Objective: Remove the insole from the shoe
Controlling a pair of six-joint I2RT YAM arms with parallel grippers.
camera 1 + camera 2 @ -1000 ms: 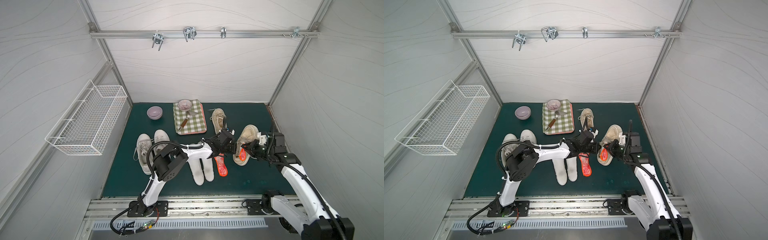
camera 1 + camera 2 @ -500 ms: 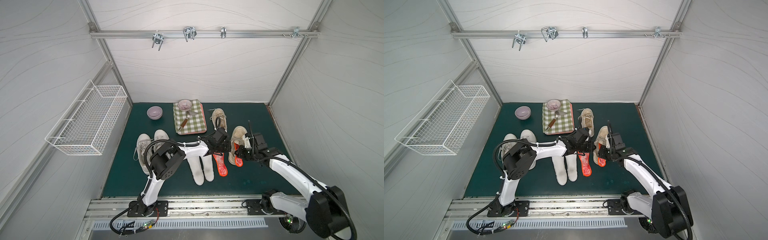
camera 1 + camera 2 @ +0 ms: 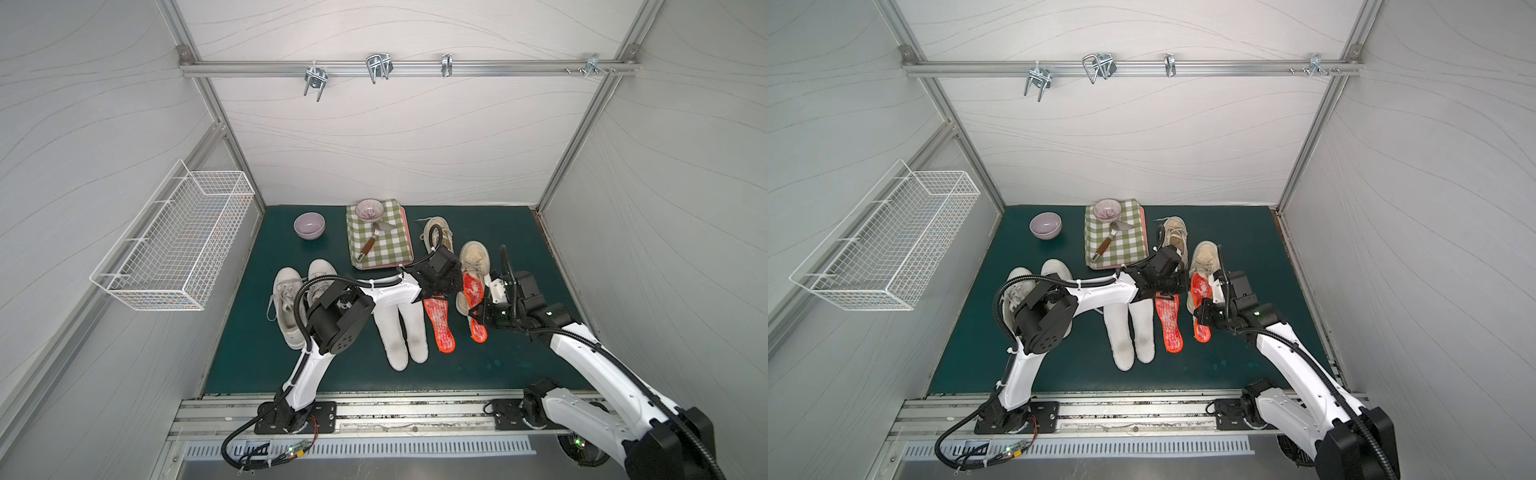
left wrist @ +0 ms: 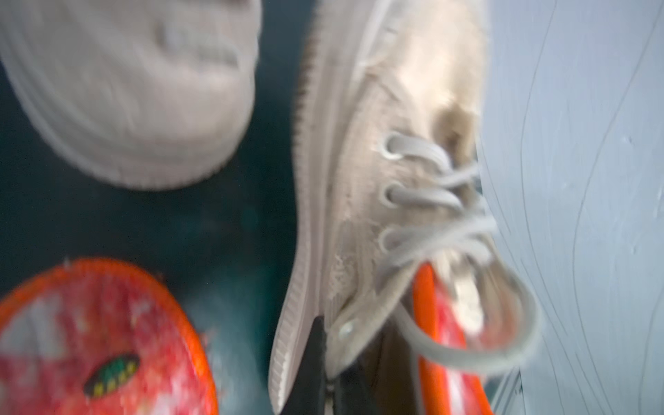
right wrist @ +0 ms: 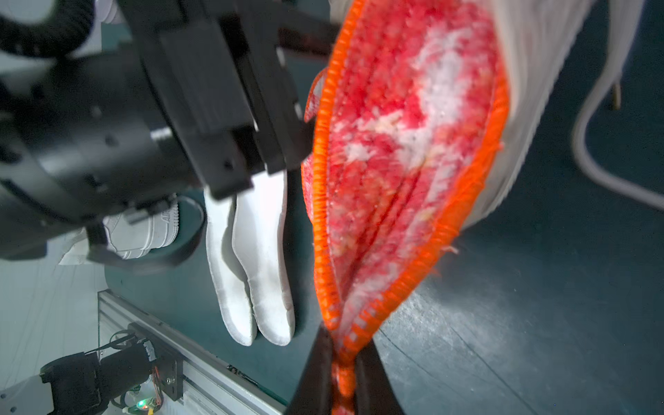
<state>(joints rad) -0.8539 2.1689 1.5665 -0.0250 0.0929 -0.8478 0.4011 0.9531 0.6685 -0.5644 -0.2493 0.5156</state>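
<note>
Left gripper (image 4: pixel 334 373): arm stretched far forward, clamped on shoe (image 4: pixel 377 179) collar.
Right gripper (image 5: pixel 343 345): elbow bent, pinching insole (image 5: pixel 406 161).
Right wrist view alone: insole creased lengthwise.

Orange insole (image 3: pixel 473 289) partly outside beige shoe (image 3: pixel 473 255)

Partway inside shoe (image 3: pixel 471 255), insole (image 3: pixel 473 289); second insole (image 3: pixel 439 324) alongside.

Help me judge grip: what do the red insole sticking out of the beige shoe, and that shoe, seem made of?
Insole: soft fuzzy fabric, mottled red-white pile, orange stitched edging; it creases lengthwise, so likely thin and flexible. Shoe: matte beige canvas-like weave, flat laces, pale ribbed sole, probably rubber.
</note>
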